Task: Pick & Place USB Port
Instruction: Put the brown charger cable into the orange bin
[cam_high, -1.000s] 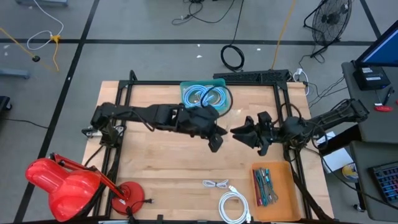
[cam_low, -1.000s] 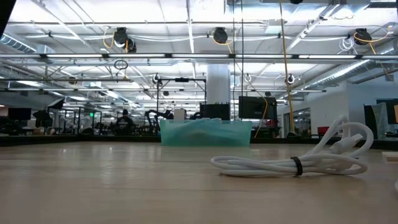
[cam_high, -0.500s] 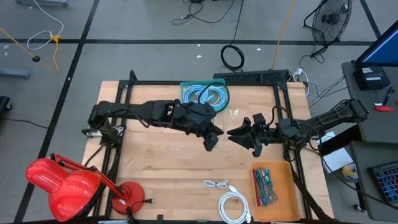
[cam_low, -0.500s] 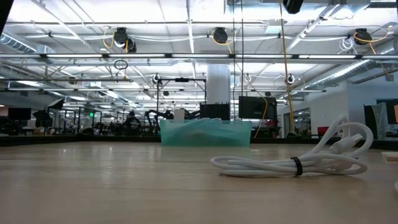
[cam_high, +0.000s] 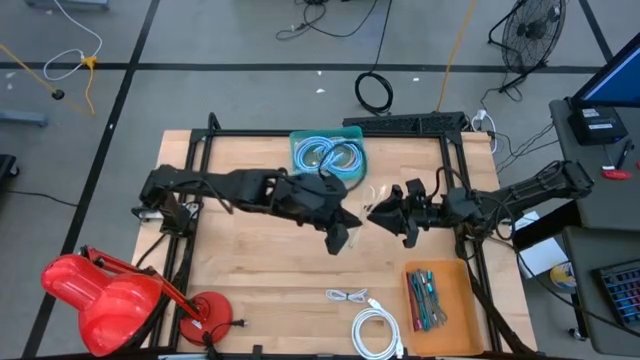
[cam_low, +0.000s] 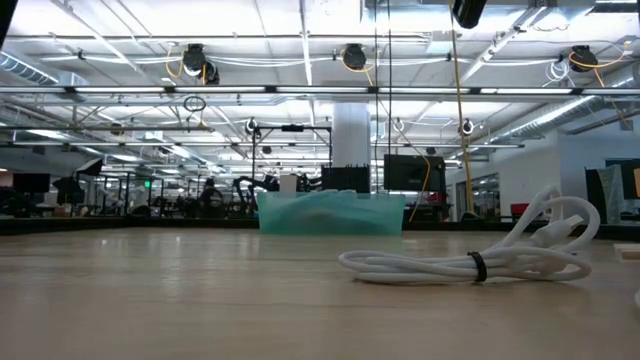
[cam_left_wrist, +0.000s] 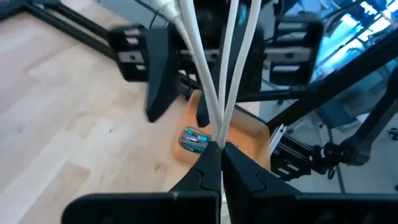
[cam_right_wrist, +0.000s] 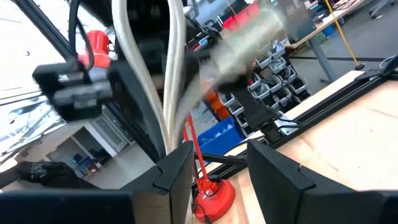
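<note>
Above the middle of the table my left gripper is shut on a white USB cable. Its strands run out past the fingertips, ending in a blurred plug. My right gripper faces it from the table's right, open. In the right wrist view the strands stand just beyond one open finger. Both grippers are well above the tabletop. My left gripper pinches three strands of the white cable side by side between its two fingers. The fingers slant slightly downward from the table's left. The cable is lifted clear of the table, and its strands fan out beyond the fingertips. My right gripper stands close to the strands; I cannot tell whether a finger touches them.
A teal bin with coiled blue cables stands at the far middle. An orange tray with small parts sits at the near right. Two more white cables lie near the front edge. A red lamp stands at the near left.
My left gripper has shifted a little toward the table's near edge with the cable, uncovering more of the teal bin. My right gripper has edged toward the left one, so the gap between the two has narrowed.
</note>
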